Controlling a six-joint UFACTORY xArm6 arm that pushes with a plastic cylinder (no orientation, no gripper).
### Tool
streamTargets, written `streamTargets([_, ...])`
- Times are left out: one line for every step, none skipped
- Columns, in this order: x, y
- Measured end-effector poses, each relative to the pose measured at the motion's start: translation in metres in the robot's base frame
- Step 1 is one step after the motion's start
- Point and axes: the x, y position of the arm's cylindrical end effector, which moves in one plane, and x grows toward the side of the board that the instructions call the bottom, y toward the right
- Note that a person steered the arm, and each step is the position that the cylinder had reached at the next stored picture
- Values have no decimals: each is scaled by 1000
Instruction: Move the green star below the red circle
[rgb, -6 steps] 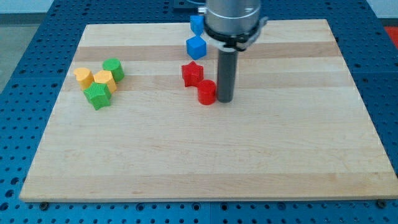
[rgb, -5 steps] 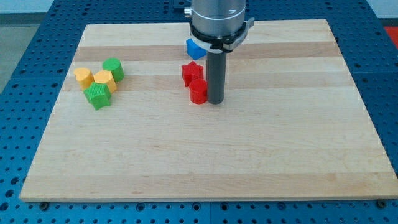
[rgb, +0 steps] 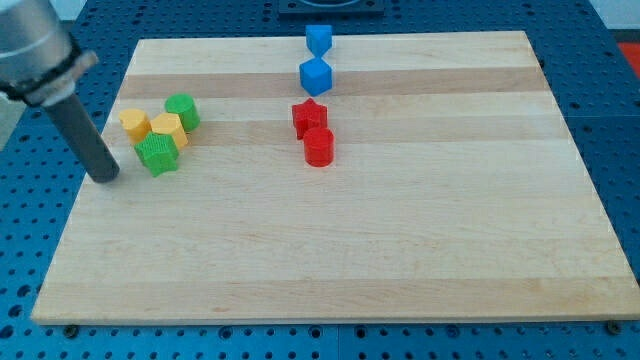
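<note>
The green star (rgb: 157, 155) lies at the view's left, touching the yellow blocks above it. The red circle (rgb: 318, 146) sits near the board's middle, right below and touching the red star (rgb: 309, 117). My tip (rgb: 105, 178) rests on the board just left of the green star, a small gap between them.
Two yellow blocks (rgb: 135, 124) (rgb: 168, 129) and a green circle (rgb: 182, 110) cluster above the green star. Two blue blocks (rgb: 315, 76) (rgb: 318, 40) stand above the red star near the view's top. The board's left edge (rgb: 75, 200) runs close to my tip.
My tip has left the red circle's right side and swung across to the view's left, beside the green star. The red circle was nudged left, under the red star.
</note>
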Motion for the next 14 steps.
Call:
streamTargets([-30, 46])
streamTargets([-24, 114])
streamTargets([8, 122])
streamTargets([1, 68])
streamTargets([31, 62])
streamTargets([27, 128])
streamTargets([30, 151])
streamTargets([86, 142])
streamTargets([90, 170])
streamTargets([62, 191])
streamTargets([67, 210])
streamTargets([65, 233])
streamTargets([65, 284])
streamTargets([108, 281])
